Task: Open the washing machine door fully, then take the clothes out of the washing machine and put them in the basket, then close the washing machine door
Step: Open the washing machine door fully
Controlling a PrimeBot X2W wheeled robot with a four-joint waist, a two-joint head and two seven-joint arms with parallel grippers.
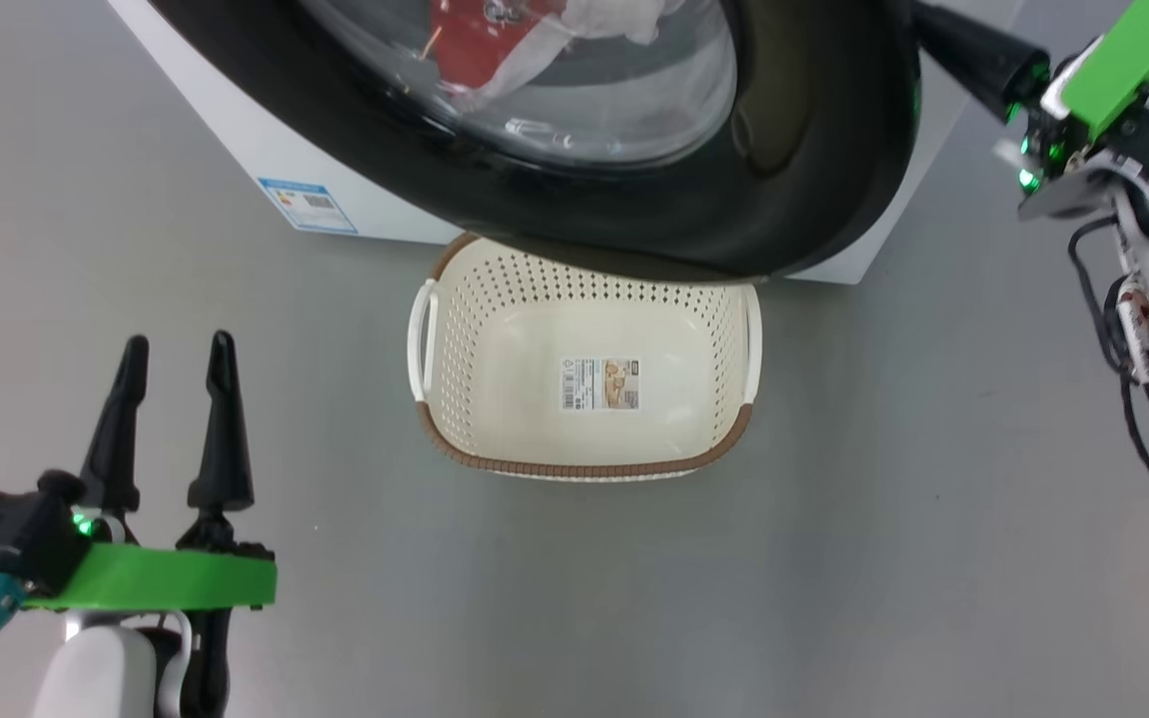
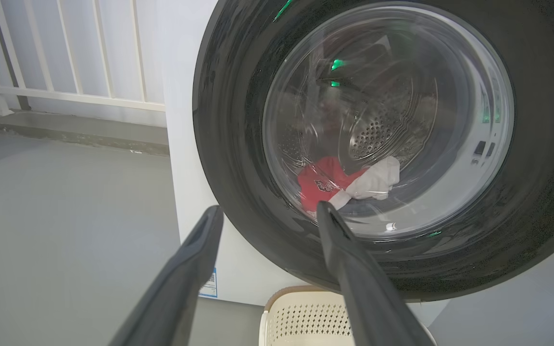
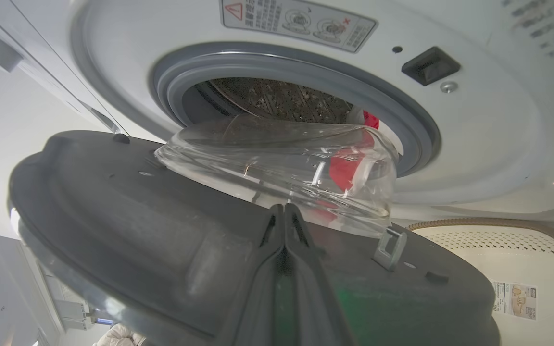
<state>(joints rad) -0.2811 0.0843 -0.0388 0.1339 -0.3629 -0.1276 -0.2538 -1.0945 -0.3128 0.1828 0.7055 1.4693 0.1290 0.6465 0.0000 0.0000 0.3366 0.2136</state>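
Grey smooth floor [image 1: 834,558] lies under everything, and the washing machine [image 1: 225,140] stands on it at the far side of the head view. The washing machine door [image 1: 814,150] is opened only partly. Its black rim faces the robot, and its free edge is at the robot's right.

The right claw [image 3: 284,214] has its two fingers pressed together and holds nothing. It lies along the grey inner side of the door, with the tips near the base of the glass bowl. I cannot tell if they touch it. A small metal latch hook [image 3: 389,247] stands just beside the fingers.

The left claw [image 1: 180,349] is spread wide and empty. It is low at the robot's left, well apart from the basket [image 1: 465,339], and its fingers point toward the machine.

The clothes [image 2: 322,180] are inside the drum, low at the front. The red jersey lies next to the white cloth [image 2: 375,180]. From the left wrist they are seen through the glass, so the door stands between this claw and them.

The basket stands upright on the floor just before the machine. Its long axis goes from left to right and its handles are on the short sides. The door hangs over its far rim. A paper label [image 1: 600,384] lies on its bottom.

A blue sticker [image 1: 307,204] is on the machine's lower corner. White railing bars [image 2: 65,53] stand behind it.
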